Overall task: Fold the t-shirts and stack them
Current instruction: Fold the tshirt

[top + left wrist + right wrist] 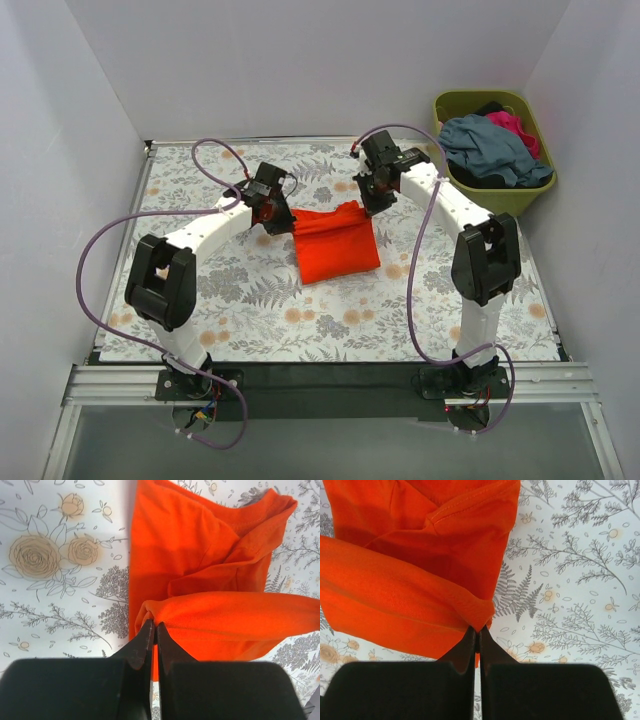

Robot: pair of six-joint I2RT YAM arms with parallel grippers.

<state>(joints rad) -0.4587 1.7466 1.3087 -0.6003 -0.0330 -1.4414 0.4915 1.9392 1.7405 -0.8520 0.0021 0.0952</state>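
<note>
While the orange-red t-shirt (335, 245) is lying partly folded near the middle of the flower-patterned desk (250, 300), the left fingers (142, 647) are pinching its far left corner and the right fingers (465, 650) are pinching its far right corner. Both pairs are clenching tightly on a raised fold of the cloth. Beside the desk's far right corner, an olive-green basket (512, 198) is holding a slate grey-blue t-shirt (490, 150), a magenta-pink t-shirt (516, 126) and a dark t-shirt (490, 108).
</note>
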